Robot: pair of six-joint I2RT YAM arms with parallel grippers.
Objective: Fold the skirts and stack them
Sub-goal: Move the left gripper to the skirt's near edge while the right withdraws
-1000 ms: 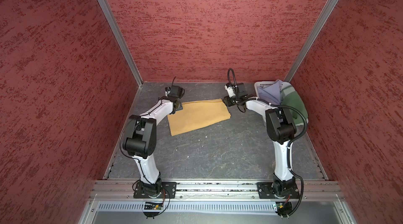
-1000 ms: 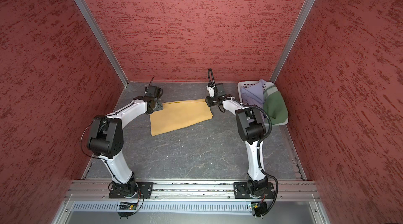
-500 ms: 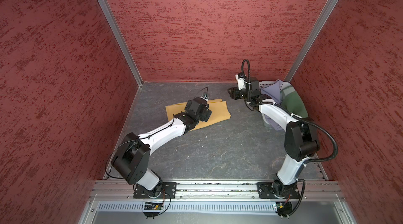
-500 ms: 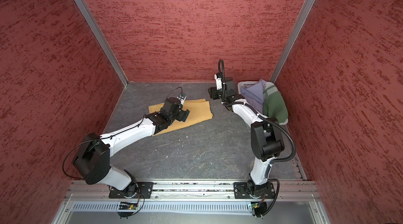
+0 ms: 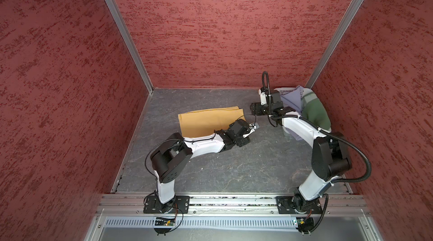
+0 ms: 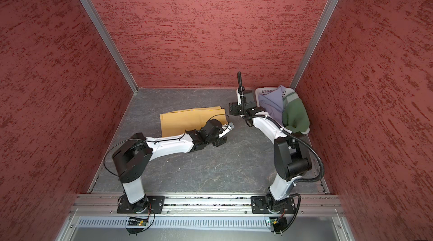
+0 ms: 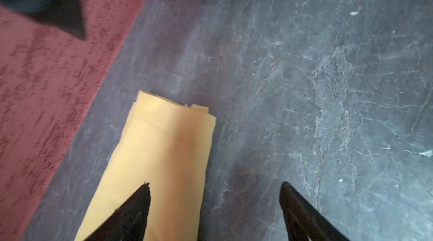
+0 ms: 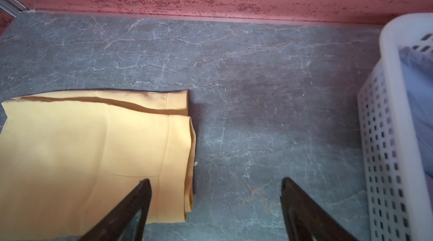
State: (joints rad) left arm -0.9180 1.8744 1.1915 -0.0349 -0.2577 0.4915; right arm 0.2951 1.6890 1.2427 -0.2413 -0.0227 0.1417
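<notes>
the yellow skirt (image 5: 206,121) lies folded flat on the grey surface (image 5: 234,164). the left tool (image 7: 215,189) hangs wide open and empty over its near edge, and the right tool (image 8: 215,182), just as open and empty, hangs between its right end and the white basket (image 8: 390,47). the lavender skirt (image 6: 271,106) and green skirt (image 6: 295,115) lie heaped in that basket in the back right corner.

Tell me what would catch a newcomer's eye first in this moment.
A mustard yellow skirt lies folded flat on the grey table, toward the back. In the back right corner a white basket holds a lavender skirt and a dark green skirt, both spilling over its rim. The left tool and right tool both hang open and empty by the yellow skirt's right end.
</notes>
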